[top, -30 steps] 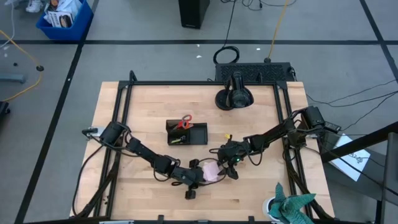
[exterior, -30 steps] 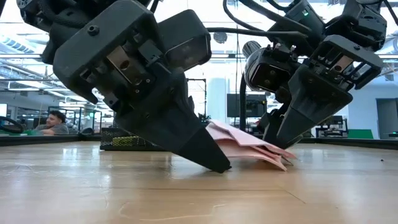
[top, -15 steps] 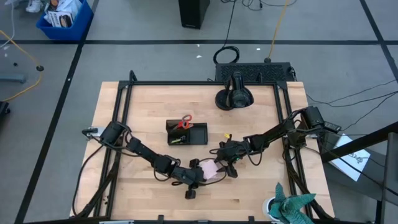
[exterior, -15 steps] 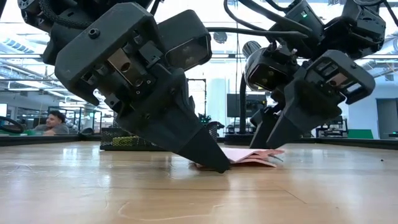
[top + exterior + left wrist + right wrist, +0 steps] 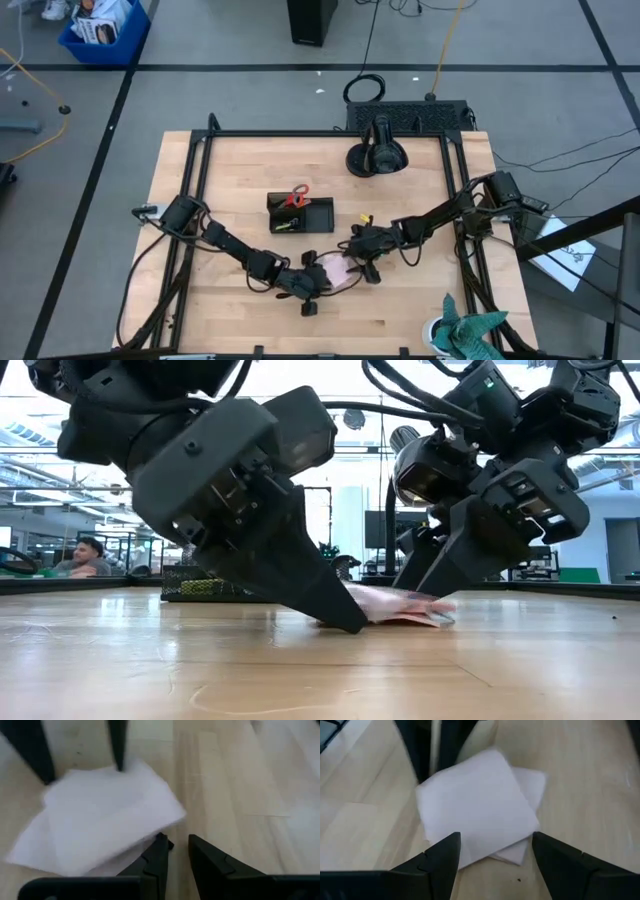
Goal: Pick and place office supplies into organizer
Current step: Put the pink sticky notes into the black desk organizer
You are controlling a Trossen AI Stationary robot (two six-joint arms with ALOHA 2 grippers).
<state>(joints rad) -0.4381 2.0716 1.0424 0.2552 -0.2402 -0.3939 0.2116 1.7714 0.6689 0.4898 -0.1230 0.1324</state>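
From above, both arms meet over the front middle of the table [image 5: 220, 170]: the left gripper [image 5: 312, 283] and the right gripper [image 5: 357, 262] close in on the pink sticky-note pad [image 5: 335, 272] from opposite sides, with the organizer [image 5: 300, 214] well behind them, red scissors [image 5: 296, 195] poking from it. Down at table height, the pad [image 5: 395, 605] lies flat on the wood, fanned and loose at the edges; the left gripper's fingers [image 5: 310, 585] slant down to touch its near edge, the right gripper [image 5: 440, 565] sits on the far side, but contact there is hard to make out. Left wrist now: fingers [image 5: 157, 855] nearly together, just a narrow gap, tips at the pad's [image 5: 105, 815] edge with a sheet perhaps starting between them, nothing clearly gripped. Right wrist: fingers [image 5: 442, 855] spread wide, holding nothing, the pad [image 5: 480, 815] straight ahead, its layers skewed. Light, floppy paper, I'd say, likely to slide and fan apart; best pinched across the whole stack at an edge. The colour washes out in both wrist views, and the organizer's contents are too small to sort.
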